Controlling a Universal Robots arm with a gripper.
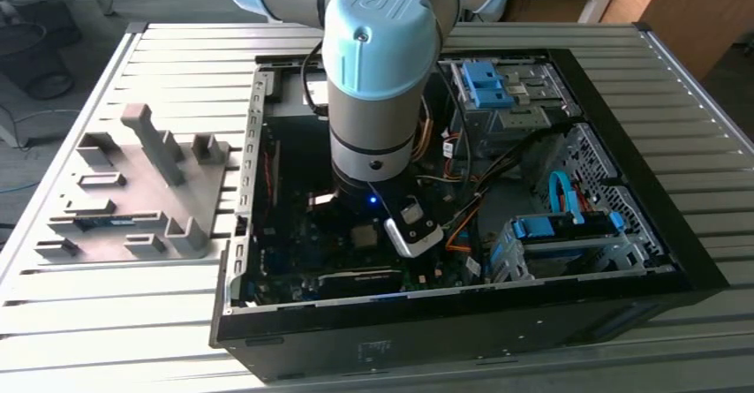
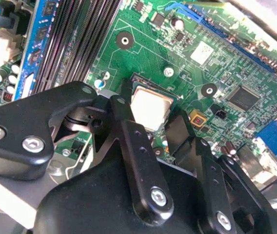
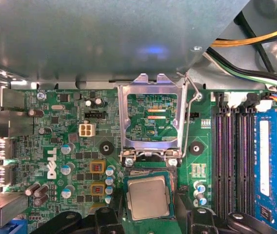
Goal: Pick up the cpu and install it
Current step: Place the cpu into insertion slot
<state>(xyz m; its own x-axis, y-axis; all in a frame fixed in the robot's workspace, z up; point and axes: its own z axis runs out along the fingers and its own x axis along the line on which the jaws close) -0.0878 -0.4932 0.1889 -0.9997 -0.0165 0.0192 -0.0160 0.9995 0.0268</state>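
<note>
Cpu (image 3: 148,196): lying askew on top of the socket (image 3: 148,173), beside the raised hold-down frame (image 3: 127,122).
Fingers (image 2: 180,131): part open, flanking the chip, apparently not clamping it.
Handling: light, rigid, fragile; take by opposite edges only.

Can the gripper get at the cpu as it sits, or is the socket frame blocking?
Probably yes: the frame stands open, the cpu lies bare on top, and the gripper is right at it.
</note>
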